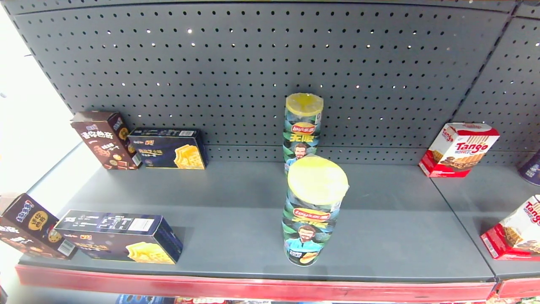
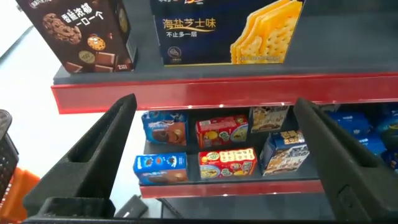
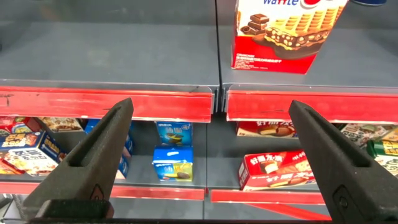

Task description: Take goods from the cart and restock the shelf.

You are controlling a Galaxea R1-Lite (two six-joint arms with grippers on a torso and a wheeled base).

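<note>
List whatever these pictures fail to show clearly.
- Rear can, head view: its base is hidden by the front can.
- Purple pack, head view: cut off by the right edge; kind unclear.
- Wafer box, right wrist view: upper part cut off by the picture's edge.
- Blue boxes on the lower shelf, left wrist view: partly hidden behind the left gripper.

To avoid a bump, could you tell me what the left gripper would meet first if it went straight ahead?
Most likely the red shelf edge, which lies right ahead of the open left gripper; depth is unclear, so it could pass just beneath.
</note>
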